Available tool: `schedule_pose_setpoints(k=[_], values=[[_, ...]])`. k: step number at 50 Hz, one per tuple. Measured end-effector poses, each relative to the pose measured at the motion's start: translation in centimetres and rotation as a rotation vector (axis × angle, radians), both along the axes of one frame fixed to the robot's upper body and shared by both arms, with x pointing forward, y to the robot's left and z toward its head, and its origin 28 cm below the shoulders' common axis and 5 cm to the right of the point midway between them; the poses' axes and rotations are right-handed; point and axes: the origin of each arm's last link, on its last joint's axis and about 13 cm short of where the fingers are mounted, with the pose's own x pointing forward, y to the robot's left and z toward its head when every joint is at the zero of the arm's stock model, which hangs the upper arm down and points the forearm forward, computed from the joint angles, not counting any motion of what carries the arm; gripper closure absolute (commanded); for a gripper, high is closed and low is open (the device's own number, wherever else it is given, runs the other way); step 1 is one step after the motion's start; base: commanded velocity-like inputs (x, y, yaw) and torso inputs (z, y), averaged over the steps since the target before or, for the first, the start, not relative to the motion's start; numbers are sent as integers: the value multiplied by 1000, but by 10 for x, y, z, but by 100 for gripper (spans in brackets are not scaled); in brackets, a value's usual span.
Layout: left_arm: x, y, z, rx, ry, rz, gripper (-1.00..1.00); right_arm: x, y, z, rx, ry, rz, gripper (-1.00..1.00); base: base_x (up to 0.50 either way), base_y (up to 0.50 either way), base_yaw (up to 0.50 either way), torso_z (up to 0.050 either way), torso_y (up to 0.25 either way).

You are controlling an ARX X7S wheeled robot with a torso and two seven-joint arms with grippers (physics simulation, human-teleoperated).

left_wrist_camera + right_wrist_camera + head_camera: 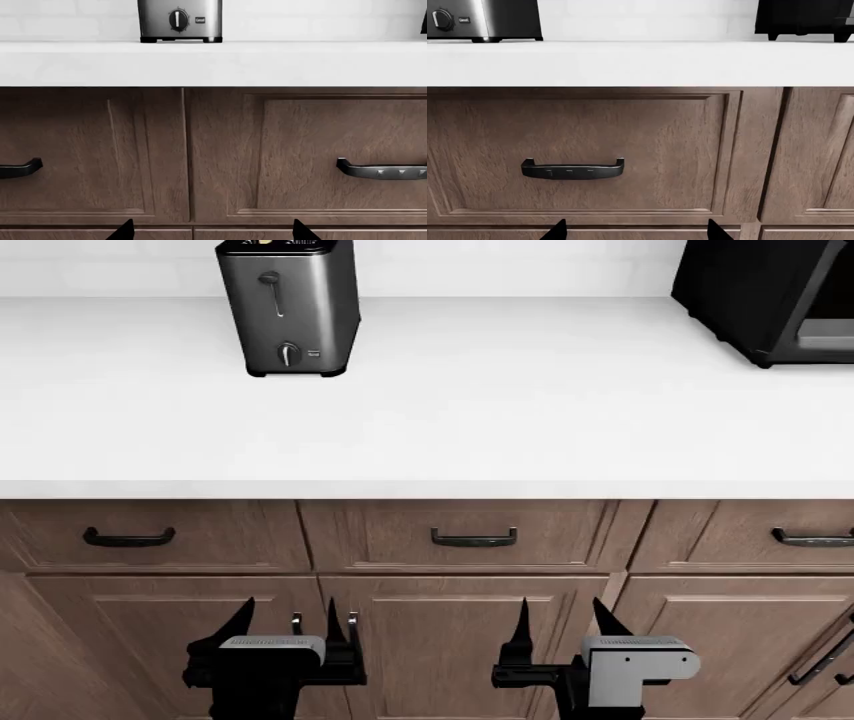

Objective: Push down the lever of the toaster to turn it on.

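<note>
The toaster (288, 308) is a tall brushed-steel box with a black top, standing at the back left of the white counter (507, 400). Its lever (270, 281) is a small dark knob near the top of a thin vertical slot on its front face; a round dial (287, 353) sits below. The left wrist view shows only the toaster's lower part (180, 20), with the dial. My left gripper (290, 625) and right gripper (558, 625) are both open and empty. They hang low in front of the cabinet doors, far below and in front of the toaster.
A large black boxy appliance (767, 295) stands at the back right of the counter. Brown wooden drawers with dark handles (473, 538) run under the counter edge, with cabinet doors (454, 650) below, right behind my grippers.
</note>
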Motion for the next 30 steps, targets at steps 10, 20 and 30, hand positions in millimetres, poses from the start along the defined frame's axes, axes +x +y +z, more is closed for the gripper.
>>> schedule_pose_setpoints(k=[10,20,30], values=[[0,-1,0,4,0,-15,-100,0,0,0,-9,-1,-6,-100,0,0,0,0,0],[0,-3,-1,4,2,-30,-100,0,0,0,-33,-4,8,-100,0,266,0,0,0],[0,-3,-1,4,3,-33,-100,0,1,-1,-53,-7,26,-100,0,500,0,0,0]])
